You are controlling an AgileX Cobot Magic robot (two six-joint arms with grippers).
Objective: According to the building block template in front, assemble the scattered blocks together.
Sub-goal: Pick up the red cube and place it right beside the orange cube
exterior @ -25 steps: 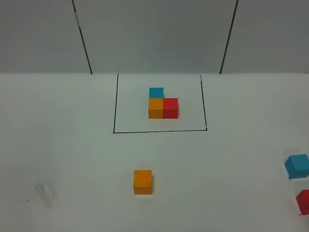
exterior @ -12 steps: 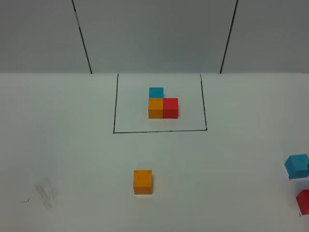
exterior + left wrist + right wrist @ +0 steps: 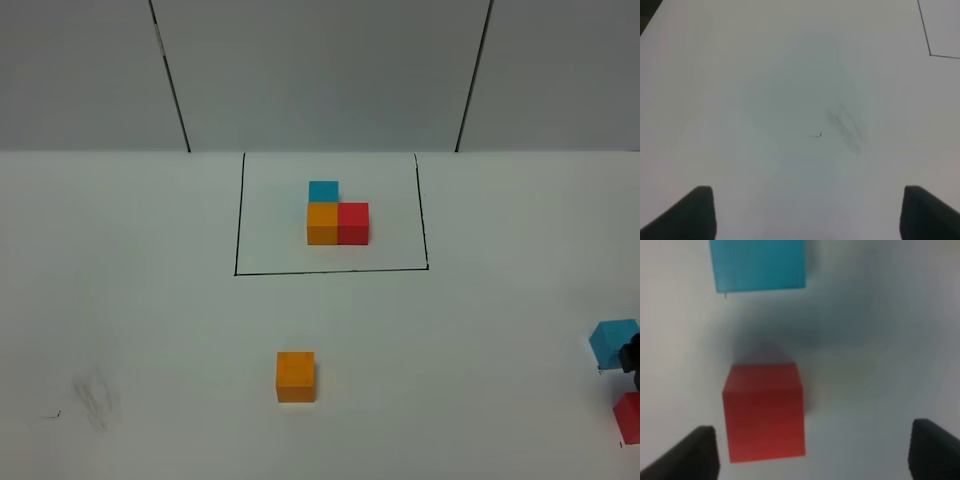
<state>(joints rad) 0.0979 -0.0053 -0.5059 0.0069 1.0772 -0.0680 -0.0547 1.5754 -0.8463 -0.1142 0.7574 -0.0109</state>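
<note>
The building block template (image 3: 337,215) is an L of blue, orange and red cubes inside a thin black outline (image 3: 330,270) at the table's middle back. The loose orange cube (image 3: 296,376) sits in front of it. The loose light blue cube (image 3: 613,342) and red cube (image 3: 630,417) lie at the right edge. A dark part of my right gripper (image 3: 631,356) shows between them. In the right wrist view the right gripper (image 3: 812,455) is open above the table, with the red cube (image 3: 765,411) just ahead of its left finger and the blue cube (image 3: 759,265) beyond. My left gripper (image 3: 807,215) is open over bare table.
A grey smudge (image 3: 845,125) and a small black mark (image 3: 816,135) lie on the white table ahead of the left gripper. A corner of the black outline (image 3: 930,54) shows in the left wrist view. Grey wall panels (image 3: 320,70) stand behind the table.
A dark part of my right gripper has come into view at the right edge, between the blue and red cubes. No cube has moved.
</note>
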